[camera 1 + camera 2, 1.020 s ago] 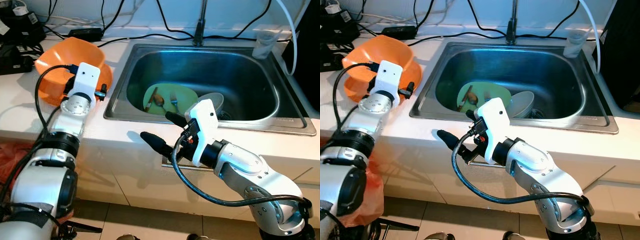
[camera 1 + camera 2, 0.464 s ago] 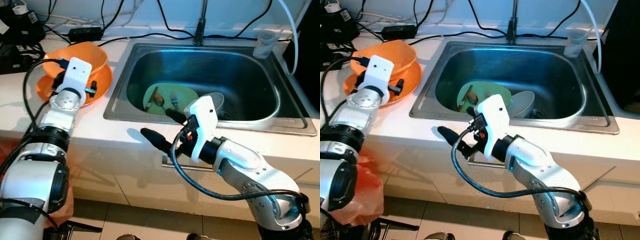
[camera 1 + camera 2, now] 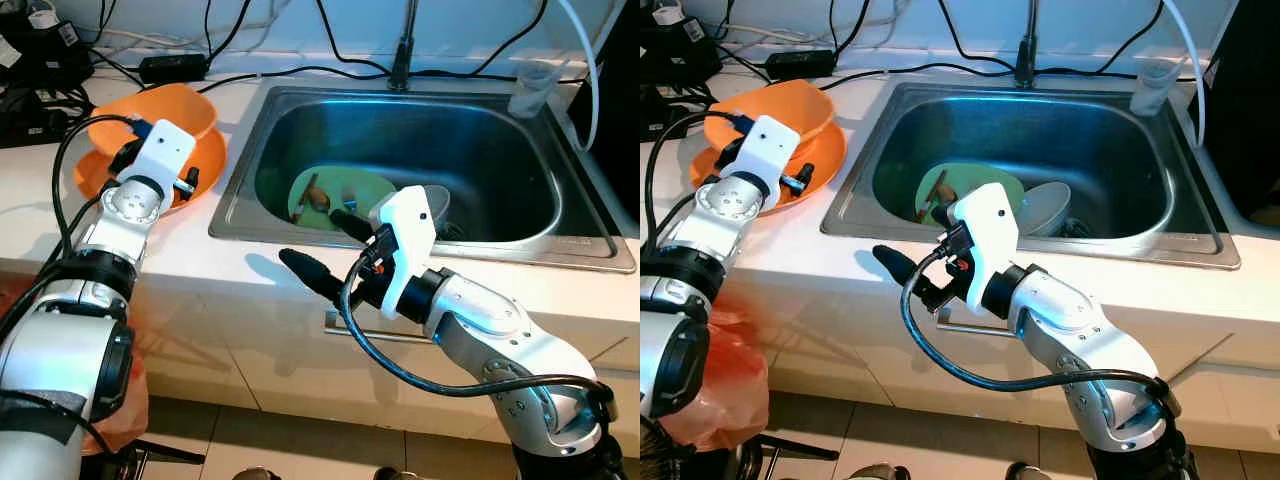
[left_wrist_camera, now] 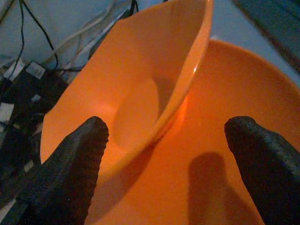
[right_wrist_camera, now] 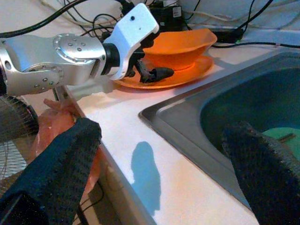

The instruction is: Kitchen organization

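A shallow orange plastic bowl point(image 3: 160, 108) sits tilted on a flat orange plastic plate point(image 3: 205, 165), both resting on the white table point(image 3: 200, 262) near its back left area, just beside the left rim of the stainless steel sink point(image 3: 500, 190). The left end effector point(image 4: 173, 168) hovers over the plate with its two black fingers point(image 4: 70, 164) spread apart, the bowl's rim lying between them without being gripped. Behind the bowl, black cables point(image 3: 250, 75) run along the table's rear edge toward a cluster of dark power adapters point(image 3: 35, 75) at the back left corner.

Inside the sink lies a round green plate point(image 3: 372, 187) carrying a wooden-handled utensil point(image 3: 303, 197) and a metal fork point(image 3: 345, 200), with a white bowl point(image 3: 435, 203) leaning next to it. A clear plastic cup point(image 3: 527, 88) stands at the sink's back right corner.

The right end effector point(image 3: 325, 250) hangs over the table's front edge, before the sink, its black fingers point(image 5: 61, 168) wide apart and holding nothing.
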`<state>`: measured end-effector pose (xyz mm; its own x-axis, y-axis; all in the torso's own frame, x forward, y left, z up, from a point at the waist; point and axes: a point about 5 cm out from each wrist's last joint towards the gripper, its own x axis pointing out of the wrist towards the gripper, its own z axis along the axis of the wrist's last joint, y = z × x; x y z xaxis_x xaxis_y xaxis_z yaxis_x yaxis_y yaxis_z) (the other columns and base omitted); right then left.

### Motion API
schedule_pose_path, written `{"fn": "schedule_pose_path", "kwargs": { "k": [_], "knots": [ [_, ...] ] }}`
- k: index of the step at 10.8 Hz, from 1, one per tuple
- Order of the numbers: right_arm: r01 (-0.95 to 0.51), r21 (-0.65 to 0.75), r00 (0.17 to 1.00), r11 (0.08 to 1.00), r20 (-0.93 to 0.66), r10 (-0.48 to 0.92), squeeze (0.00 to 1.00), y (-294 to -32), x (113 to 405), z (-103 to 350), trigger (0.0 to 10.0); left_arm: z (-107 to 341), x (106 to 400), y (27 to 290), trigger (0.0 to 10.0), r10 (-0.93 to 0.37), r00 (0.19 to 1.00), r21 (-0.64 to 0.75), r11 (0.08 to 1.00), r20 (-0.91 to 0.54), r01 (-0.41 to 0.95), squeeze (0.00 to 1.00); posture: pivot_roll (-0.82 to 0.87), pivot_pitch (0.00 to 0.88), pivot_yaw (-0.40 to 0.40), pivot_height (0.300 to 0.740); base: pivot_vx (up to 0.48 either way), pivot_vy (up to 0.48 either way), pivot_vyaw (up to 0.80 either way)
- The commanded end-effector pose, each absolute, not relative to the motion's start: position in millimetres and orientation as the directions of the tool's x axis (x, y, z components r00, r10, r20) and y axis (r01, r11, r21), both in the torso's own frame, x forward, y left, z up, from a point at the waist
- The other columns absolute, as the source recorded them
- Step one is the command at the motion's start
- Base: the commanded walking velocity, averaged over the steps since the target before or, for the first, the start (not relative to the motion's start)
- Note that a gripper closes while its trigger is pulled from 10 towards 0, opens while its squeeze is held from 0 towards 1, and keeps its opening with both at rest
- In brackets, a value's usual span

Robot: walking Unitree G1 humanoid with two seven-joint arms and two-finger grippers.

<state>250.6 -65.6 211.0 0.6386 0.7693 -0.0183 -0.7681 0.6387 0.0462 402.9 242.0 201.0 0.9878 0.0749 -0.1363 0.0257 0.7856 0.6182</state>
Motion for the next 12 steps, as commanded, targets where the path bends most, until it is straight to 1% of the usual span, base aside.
{"fn": "schedule_pose_path", "kwargs": {
  "k": [1,2,3,4,5,6,7,12],
  "knots": [
    [-0.757,0.039,0.653,0.652,-0.004,0.757,0.0,-66.8,252.2,213.8,10.0,207.6,403.9,244.7,10.0,0.06,0.988,0.644,0.763,-0.142,0.046,0.0,0.01,0.062,0.08,0.74,0.0,0.0,0.0],
    [-0.75,0.037,0.661,0.661,0.001,0.75,0.0,-67.7,252.0,214.6,10.0,203.6,403.4,244.5,9.5,0.057,0.984,0.669,0.74,-0.167,0.071,0.0,0.0,0.06,0.086,0.74,0.0,0.0,0.0],
    [-0.741,0.035,0.671,0.67,0.0,0.742,0.0,-69.5,251.3,214.4,10.0,200.8,402.9,245.0,8.6,0.061,0.982,0.683,0.726,-0.181,0.08,0.0,-0.01,0.061,0.091,0.74,0.0,0.0,0.0],
    [-0.737,0.035,0.676,0.675,-0.001,0.737,0.0,-70.1,250.7,214.0,10.0,199.1,402.3,246.1,6.0,0.068,0.98,0.684,0.725,-0.188,0.081,0.0,-0.01,0.061,0.092,0.74,0.0,0.0,0.0],
    [-0.733,0.036,0.68,0.679,0.002,0.734,0.0,-70.4,250.8,214.4,10.0,198.3,401.6,248.5,0.0,0.08,0.978,0.682,0.728,-0.191,0.074,0.0,-0.02,0.061,0.093,0.74,0.0,0.0,0.0],
    [-0.732,0.036,0.681,0.68,0.001,0.733,0.0,-70.5,250.9,214.2,10.0,198.1,401.4,249.8,0.5,0.087,0.978,0.681,0.729,-0.19,0.068,0.0,-0.02,0.062,0.093,0.74,0.0,0.0,0.0],
    [-0.731,0.037,0.682,0.681,0.0,0.732,0.0,-70.6,250.7,214.0,10.0,197.2,400.6,252.1,0.0,0.098,0.976,0.679,0.732,-0.193,0.06,0.0,-0.02,0.061,0.092,0.74,0.0,0.0,0.0],
    [-0.725,0.038,0.688,0.688,-0.004,0.726,0.0,-71.0,252.9,212.9,10.0,199.6,399.9,257.2,0.0,0.123,0.976,0.673,0.739,-0.179,0.03,0.0,-0.01,0.062,0.087,0.74,0.0,0.0,0.0]
  ]
}}
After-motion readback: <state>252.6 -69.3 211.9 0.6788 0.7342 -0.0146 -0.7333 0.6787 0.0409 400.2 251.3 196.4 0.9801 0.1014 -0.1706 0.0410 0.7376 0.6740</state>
